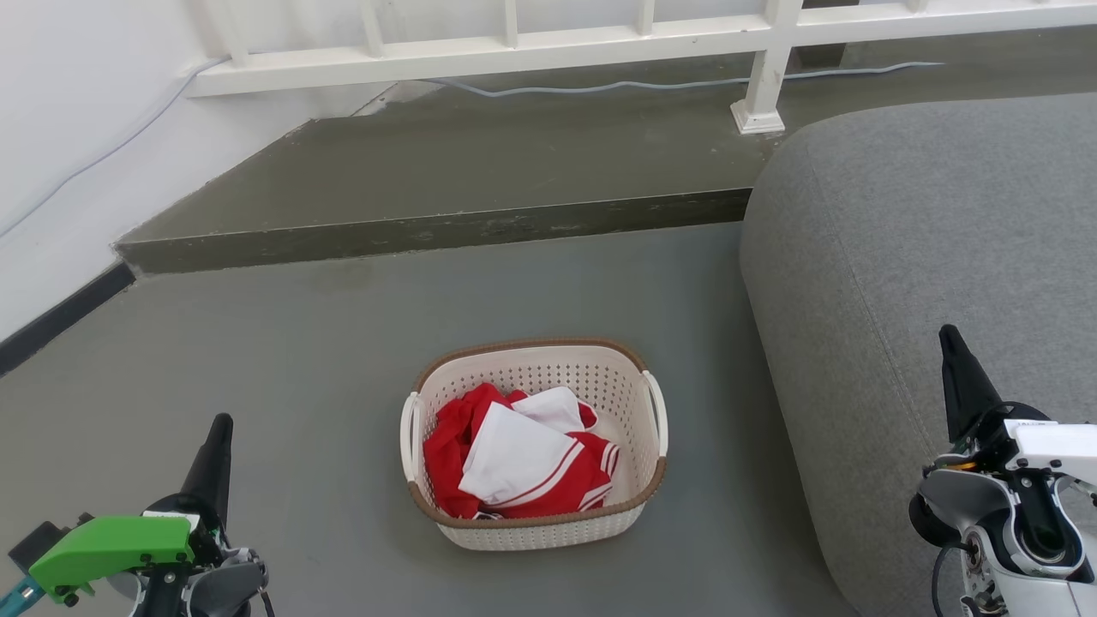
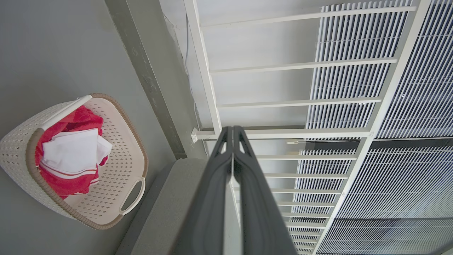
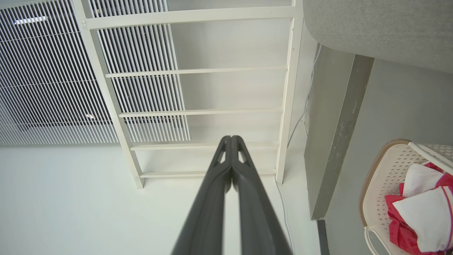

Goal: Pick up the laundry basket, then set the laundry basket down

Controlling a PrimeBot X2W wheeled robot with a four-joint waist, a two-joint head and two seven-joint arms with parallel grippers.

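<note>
- the laundry basket [image 1: 538, 533] sits on the grey floor [image 1: 257, 368], about centred between the two arms, just beside the grey sofa [image 1: 926, 257] on the robot's right and well short of the raised step [image 1: 428, 227]
- left gripper [image 1: 220, 422] hangs low at the left, well apart from the basket, fingers pressed flat together with nothing in them
- right gripper [image 1: 948, 332] is the same deal over by the sofa: closed up tight, empty
- handling guess: perforated plastic shell, so probably light and fairly stiff, maybe flexing a bit at the walls; the red and white clothes [image 1: 514, 454] inside are soft and shouldn't add much weight
- where to grab: the white side handles, left handle [image 1: 410, 439] and right handle [image 1: 658, 413], one per gripper; smooth plastic might be a bit slippery, and lifting one side alone would likely tip it
- both sets of fingers need to open before they can hook a handle
- count: one basket, two handles, two grippers, one sofa; the clothes are one heap and I can't tell how many pieces
</note>
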